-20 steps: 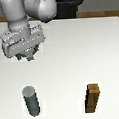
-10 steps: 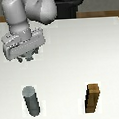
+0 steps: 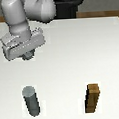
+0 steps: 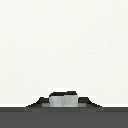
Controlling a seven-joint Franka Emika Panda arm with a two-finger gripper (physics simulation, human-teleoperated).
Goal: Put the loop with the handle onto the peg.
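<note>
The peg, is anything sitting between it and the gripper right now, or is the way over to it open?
Nothing visible stands between them. In the exterior view the gripper hangs above bare white table, and the peg stands upright nearer the camera. The brown wooden block stands well off to the exterior view's right, out of that line.

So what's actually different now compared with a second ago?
The gripper's fingers have closed. The end effector has drifted slightly toward the exterior view's left, still low, close to the table. It holds the loop. The peg and the brown wooden block stand upright where they were.
</note>
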